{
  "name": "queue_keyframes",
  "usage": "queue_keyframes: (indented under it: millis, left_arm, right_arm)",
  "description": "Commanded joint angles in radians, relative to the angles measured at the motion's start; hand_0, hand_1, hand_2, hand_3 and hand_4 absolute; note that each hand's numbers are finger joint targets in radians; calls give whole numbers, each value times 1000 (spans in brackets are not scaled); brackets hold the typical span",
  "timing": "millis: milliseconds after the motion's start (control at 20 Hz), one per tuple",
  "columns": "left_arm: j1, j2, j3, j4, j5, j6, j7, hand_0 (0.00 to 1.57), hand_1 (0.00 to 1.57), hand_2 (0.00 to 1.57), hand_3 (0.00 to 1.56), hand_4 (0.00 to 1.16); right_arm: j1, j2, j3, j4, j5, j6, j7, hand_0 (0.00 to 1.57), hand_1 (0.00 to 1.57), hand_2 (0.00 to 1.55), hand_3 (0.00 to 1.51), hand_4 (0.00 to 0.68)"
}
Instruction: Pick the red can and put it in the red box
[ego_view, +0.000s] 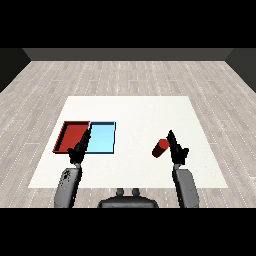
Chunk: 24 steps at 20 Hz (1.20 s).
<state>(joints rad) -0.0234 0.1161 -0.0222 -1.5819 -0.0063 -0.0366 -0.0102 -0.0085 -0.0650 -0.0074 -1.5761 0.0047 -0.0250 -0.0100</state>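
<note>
The red can (160, 148) stands upright on the white table (140, 112), right of centre. My right hand (176, 148) stands just to its right with fingers straight and pointing away from me; it is close to the can and not curled round it. The red tray (73, 135) lies at the left of the table, with the light blue tray (101, 138) directly beside it on the right. My left hand (80, 147) hovers over the near edge where the two trays meet, fingers extended and holding nothing.
The table's far half and middle stretch between the blue tray and the can. The table's near edge runs beneath both forearms. Grey wooden floor surrounds the table.
</note>
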Motion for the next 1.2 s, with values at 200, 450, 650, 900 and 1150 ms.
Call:
queue_keyframes:
  millis: [200,450,650,900,1150]
  left_arm:
    - [28,-20,38,9,-14,44,3,0,0,0,0,0]
    - [-8,-67,79,-4,34,36,-313,0,0,0,0,0]
    - [97,-92,50,-15,22,20,-408,0,0,0,0,0]
    - [48,-64,88,-7,55,5,-376,0,0,0,0,0]
    - [62,-50,93,-28,65,-18,-378,0,0,0,0,0]
  right_arm:
    - [105,-170,-154,2,-131,194,-54,0,0,0,0,0]
    - [65,-141,-181,39,-252,320,-284,0,0,0,0,0]
    - [167,-202,-246,-92,-330,393,-242,0,0,0,0,0]
    - [92,-179,-265,98,-245,421,-370,0,0,0,0,0]
    - [66,-151,-270,128,-227,402,-380,0,0,0,0,0]
